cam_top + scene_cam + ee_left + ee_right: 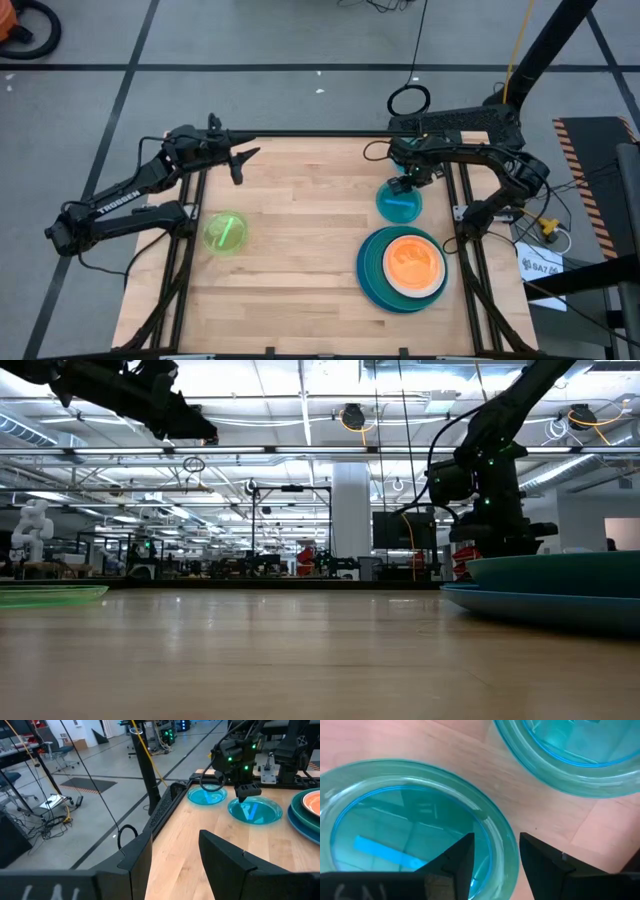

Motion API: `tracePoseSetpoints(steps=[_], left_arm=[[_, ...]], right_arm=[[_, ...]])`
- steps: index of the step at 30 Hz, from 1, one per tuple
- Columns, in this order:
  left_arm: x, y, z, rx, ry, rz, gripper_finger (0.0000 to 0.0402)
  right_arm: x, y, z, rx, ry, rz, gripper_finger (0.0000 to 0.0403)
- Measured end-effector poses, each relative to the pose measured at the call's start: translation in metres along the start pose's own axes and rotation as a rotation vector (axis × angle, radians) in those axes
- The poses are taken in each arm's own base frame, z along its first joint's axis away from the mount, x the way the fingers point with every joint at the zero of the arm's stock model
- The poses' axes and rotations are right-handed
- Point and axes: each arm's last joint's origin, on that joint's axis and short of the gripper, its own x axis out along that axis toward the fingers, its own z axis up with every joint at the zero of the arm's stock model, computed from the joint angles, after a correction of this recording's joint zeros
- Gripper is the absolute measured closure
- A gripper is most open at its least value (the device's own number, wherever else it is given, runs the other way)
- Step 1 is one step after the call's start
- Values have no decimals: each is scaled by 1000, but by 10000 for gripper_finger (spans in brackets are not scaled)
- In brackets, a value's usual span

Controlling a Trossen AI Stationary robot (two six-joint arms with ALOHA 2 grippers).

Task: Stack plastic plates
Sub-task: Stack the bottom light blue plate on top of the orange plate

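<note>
Cyan and see-through, the nearer small plate (399,203) lies on the table (300,240) at about two o'clock from the table's middle, directly under the right hand (403,184). The right wrist view shows that hand's two fingers spread and astride the plate's rim (497,827), one finger over the bowl (410,835) and one outside it, so the rim runs crosswise between them. Whether the fingertips touch the plastic cannot be told. I judge that the coming pinch depends on this straddle staying centred on the rim.

A second cyan plate (207,796) sits just beside the first, at twelve o'clock from it, by the table's far edge. The stack (402,268), with an orange plate (413,259) topmost over a white one and the large teal and blue ones, lies near, at six o'clock from the right hand; that is probably where the cyan plate goes.

A lime green plate (225,233) rests at nine o'clock on the table. The left hand (240,163) hangs raised near eleven o'clock, fingers spread and holding nothing, well apart from every plate.
</note>
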Motion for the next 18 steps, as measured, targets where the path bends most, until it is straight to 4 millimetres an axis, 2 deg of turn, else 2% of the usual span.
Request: tracePoseSetpoints(steps=[10,18], left_arm=[[0,0,0,1,0,0,231],[0,0,0,2,0,0,231]], right_arm=[[0,1,2,-2,-19,11,256],[0,2,2,-21,-12,30,290]])
